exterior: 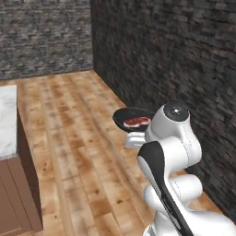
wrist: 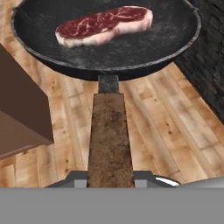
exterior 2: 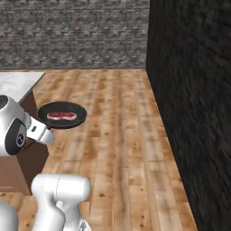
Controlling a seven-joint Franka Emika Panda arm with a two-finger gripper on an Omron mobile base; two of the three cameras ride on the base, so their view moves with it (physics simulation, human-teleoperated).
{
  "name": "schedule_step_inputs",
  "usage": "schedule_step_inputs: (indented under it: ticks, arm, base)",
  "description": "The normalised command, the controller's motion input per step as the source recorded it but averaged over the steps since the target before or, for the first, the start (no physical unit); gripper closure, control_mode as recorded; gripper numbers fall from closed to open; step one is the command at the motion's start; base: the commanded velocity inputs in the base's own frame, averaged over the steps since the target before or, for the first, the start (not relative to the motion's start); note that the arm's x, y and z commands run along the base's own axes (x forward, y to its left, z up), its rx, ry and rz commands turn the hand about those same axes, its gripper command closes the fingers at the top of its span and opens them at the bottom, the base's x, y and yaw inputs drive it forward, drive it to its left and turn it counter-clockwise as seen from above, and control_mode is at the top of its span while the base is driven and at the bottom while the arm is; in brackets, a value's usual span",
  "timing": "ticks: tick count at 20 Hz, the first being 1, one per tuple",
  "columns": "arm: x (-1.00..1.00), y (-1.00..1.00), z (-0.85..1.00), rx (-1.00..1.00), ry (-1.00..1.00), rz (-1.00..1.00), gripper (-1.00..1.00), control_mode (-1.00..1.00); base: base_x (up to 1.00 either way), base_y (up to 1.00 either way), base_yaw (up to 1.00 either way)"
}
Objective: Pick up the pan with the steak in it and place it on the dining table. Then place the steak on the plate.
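Gripper point(wrist: 110, 177) clamped on our pan point(wrist: 131, 52) by its wooden handle, steak point(wrist: 105, 25) inside, pan airborne over floor point(exterior 2: 122, 149) beside counter point(exterior 2: 20, 83).

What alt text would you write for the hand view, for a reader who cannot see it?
A black pan with a raw steak in it is held up by its brown wooden handle above a wooden floor. A dark brick wall stands at right, a brown wood block at left.
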Motion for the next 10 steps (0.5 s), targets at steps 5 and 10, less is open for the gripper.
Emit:
schedule_step_inputs:
  ticks: [5,10]
  arm:
    - [0.0,0.0,0.0,0.0,0.0,0.0,1.0,1.0]
    - [0.0,0.0,0.0,0.0,0.0,0.0,1.0,1.0]
  base:
    - [1.0,-0.31,0.07]
    - [1.0,-0.29,0.06]
